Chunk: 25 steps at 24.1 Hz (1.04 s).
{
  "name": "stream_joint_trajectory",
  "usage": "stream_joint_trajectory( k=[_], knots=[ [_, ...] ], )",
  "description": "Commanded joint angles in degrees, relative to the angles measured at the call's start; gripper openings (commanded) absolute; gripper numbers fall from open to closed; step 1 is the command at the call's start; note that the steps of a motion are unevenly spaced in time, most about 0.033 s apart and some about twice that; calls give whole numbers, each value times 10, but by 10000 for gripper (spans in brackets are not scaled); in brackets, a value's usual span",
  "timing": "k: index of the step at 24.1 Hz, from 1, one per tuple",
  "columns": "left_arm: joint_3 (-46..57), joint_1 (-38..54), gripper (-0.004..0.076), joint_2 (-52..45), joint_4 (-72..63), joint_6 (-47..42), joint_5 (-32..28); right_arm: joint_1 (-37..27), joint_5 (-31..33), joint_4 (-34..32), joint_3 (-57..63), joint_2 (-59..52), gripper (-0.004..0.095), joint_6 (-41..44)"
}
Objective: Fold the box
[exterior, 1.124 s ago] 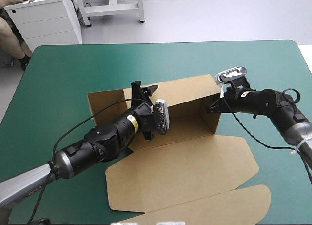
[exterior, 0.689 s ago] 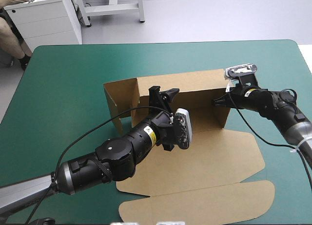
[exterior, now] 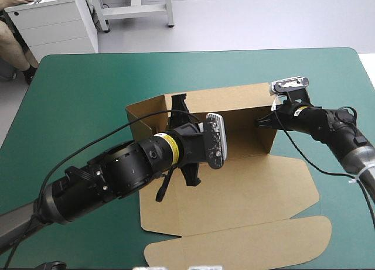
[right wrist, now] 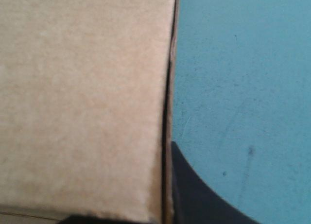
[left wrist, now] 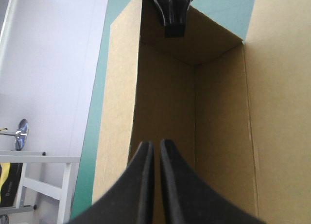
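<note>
The brown box (exterior: 234, 188) lies mid-table with its back wall and both side walls raised and its lid flat toward the front edge. My left gripper (exterior: 179, 105) is shut above the box, about midway along the back wall. In the left wrist view its fingers (left wrist: 156, 153) point along the back wall (left wrist: 165, 97) toward the right side wall. My right gripper (exterior: 262, 122) is shut on the top of the right side wall. In the right wrist view, one black finger (right wrist: 194, 195) shows beside the board (right wrist: 82, 97).
The lid panel and its tuck flap (exterior: 246, 246) reach almost to the table's front edge. Teal-green cover (exterior: 82, 88) surrounds the box on the left and far sides. The right arm lies near the table's right edge (exterior: 366, 77).
Earlier the box slid to the right and its walls squared up. Just before now the left gripper moved up and its wrist rolled. The right gripper kept its hold.
</note>
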Motion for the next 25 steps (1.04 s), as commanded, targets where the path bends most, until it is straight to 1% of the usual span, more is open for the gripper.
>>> stream_joint_trajectory(
  k=[1,2,3,4,5,7,9,10,12,14,17,19,22,25],
  knots=[
    [-79,10,22,-24,-18,22,60,-7,-20,-12,-17,-12,-15,-2],
    [-102,34,21,-24,-22,22,86,-7,-19,-12,-17,-12,-15,-2],
    [-117,60,21,-24,-36,21,100,-7,-17,-12,-17,-12,-15,-2],
    [-136,107,21,-24,-71,21,113,-7,-13,-12,-17,-12,-15,-2],
    [-151,176,21,-24,-120,21,121,-7,-10,-12,-17,-12,-15,-2],
    [-161,242,20,-25,-174,21,124,-7,-8,-12,-17,-12,-15,-2],
    [-163,329,20,-31,-239,18,125,-7,-5,-12,-17,-12,-15,-6],
    [-163,386,15,-32,-278,8,125,-7,-5,-12,-17,-12,-15,-7],
    [-163,440,15,-33,-312,-10,126,-7,-2,-12,-17,-12,-15,-7],
    [-163,530,15,-37,-356,-28,140,-7,5,-12,-17,-12,-15,-7],
    [-160,598,15,-44,-396,-28,161,-7,7,-12,-17,-12,-15,-7],
    [-144,628,15,-62,-399,-25,163,-7,7,-12,-17,-12,-15,-7],
    [-108,632,15,-88,-396,-25,149,-7,7,-12,-17,-12,-15,-7],
    [-56,632,13,-116,-399,-25,124,-7,7,-12,-17,-12,-15,-7]
  ],
)
